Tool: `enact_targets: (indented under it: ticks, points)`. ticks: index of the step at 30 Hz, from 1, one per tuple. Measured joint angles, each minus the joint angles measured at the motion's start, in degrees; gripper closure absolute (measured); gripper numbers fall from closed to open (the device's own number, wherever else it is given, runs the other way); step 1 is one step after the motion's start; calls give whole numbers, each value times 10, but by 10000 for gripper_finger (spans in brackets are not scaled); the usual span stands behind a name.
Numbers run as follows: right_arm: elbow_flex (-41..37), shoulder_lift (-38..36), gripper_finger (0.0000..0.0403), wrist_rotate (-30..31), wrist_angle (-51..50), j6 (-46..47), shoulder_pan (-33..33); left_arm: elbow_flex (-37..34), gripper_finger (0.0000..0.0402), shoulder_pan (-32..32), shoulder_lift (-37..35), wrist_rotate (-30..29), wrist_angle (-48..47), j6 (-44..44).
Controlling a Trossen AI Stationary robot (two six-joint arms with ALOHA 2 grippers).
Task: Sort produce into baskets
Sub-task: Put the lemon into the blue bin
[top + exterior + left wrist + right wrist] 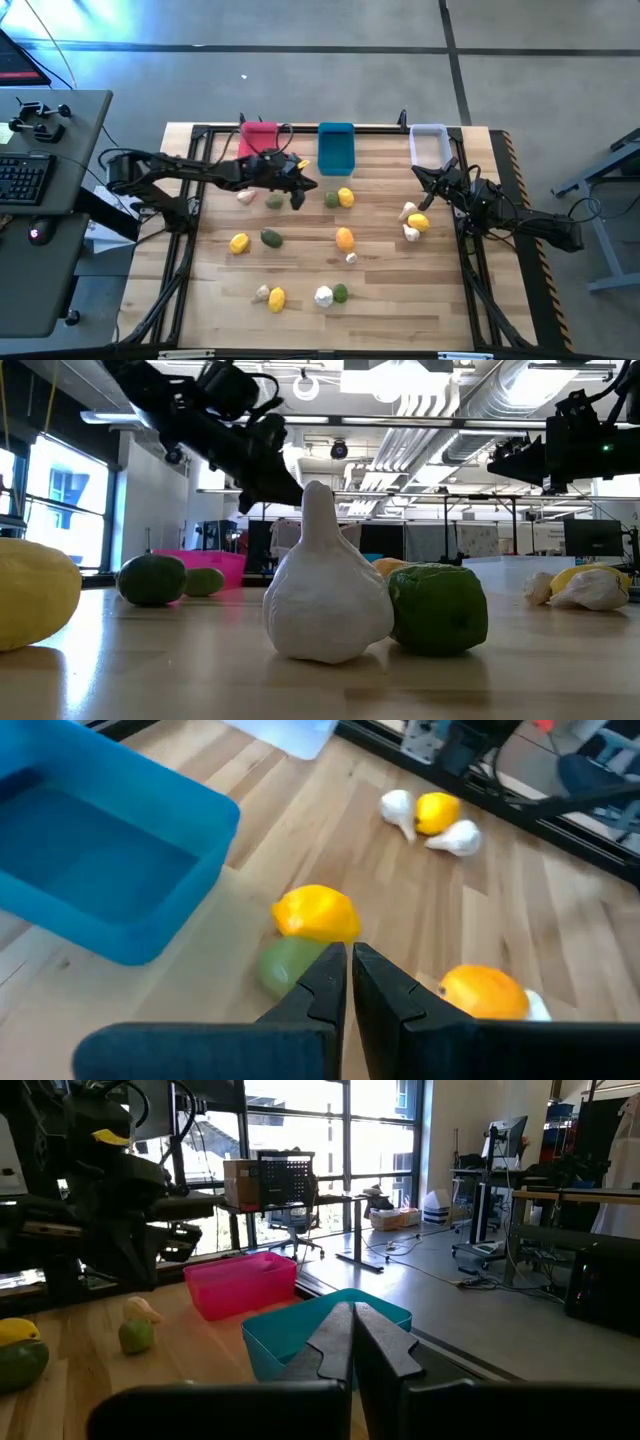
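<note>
Produce lies scattered on the wooden table: a yellow lemon (346,197) touching a green piece (332,200), an orange one (344,238), white garlic (245,196), and others toward the near edge. A pink basket (258,135), a blue basket (336,148) and a pale basket (429,143) stand along the far edge. My left gripper (300,193) hangs shut above the table, left of that lemon and green pair (316,913), holding nothing. My right gripper (422,173) waits shut in front of the pale basket, also with nothing in it.
A black frame (300,128) borders the table. More produce sits near the right arm: two garlic pieces and a lemon (419,222). At the near edge lie garlic (325,595) and a green piece (437,608). Bare wood shows in the near right part.
</note>
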Motion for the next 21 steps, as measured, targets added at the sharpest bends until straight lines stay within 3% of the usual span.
enact_targets:
  ticks: [9, 15, 18, 21]
  points:
    - [0, 0, 402, 0, 0, 0, 0, 68, 334, -15, 82, -55, 1, -37]
    - [0, 0, 402, 0, 0, 0, 0, 111, 285, -40, 124, -63, -8, -7]
    - [0, 0, 402, 0, 0, 0, 0, 149, 260, -49, 136, -58, -69, -5]
    - [0, 0, 402, 0, 0, 0, 0, 203, 237, -55, 152, -52, -179, 50]
